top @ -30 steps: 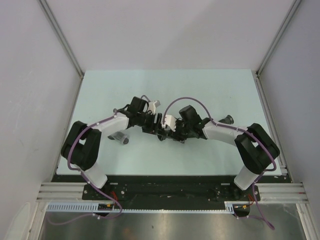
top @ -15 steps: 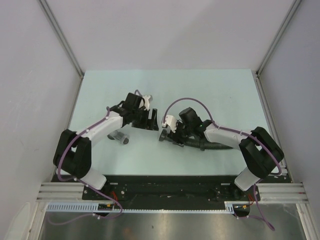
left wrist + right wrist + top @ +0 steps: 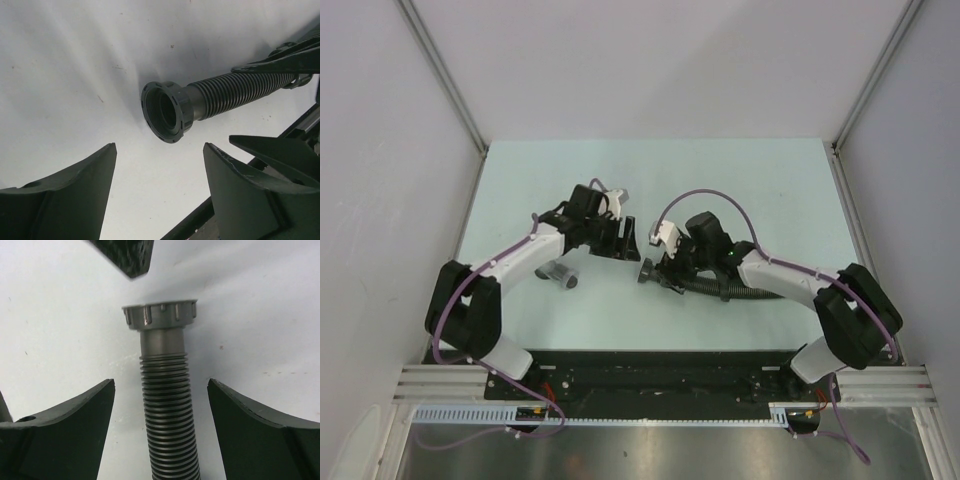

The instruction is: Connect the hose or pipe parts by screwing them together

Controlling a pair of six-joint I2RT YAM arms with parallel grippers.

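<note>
The black ribbed hose (image 3: 720, 288) lies on the table under my right arm, its flared collar (image 3: 647, 272) pointing left. In the right wrist view the hose (image 3: 167, 430) runs up between the fingers of my right gripper (image 3: 161, 385), which is open and clear of it on both sides, and the collar (image 3: 160, 315) lies ahead. My left gripper (image 3: 628, 240) is open and empty just up-left of the collar. The left wrist view shows the collar's open mouth (image 3: 167, 112) beyond the spread fingers (image 3: 100, 170). The short grey fitting (image 3: 560, 274) lies apart, beside the left forearm.
The pale table (image 3: 760, 190) is bounded by a metal rail (image 3: 860, 240) along the near edge and grey walls on three sides. Purple cables (image 3: 705, 200) loop over both arms. A fingertip of the left gripper (image 3: 127, 257) shows at the top of the right wrist view.
My right gripper has opened and let go of the hose, which now rests on the table. The left gripper has pulled back to the left, away from the collar.
</note>
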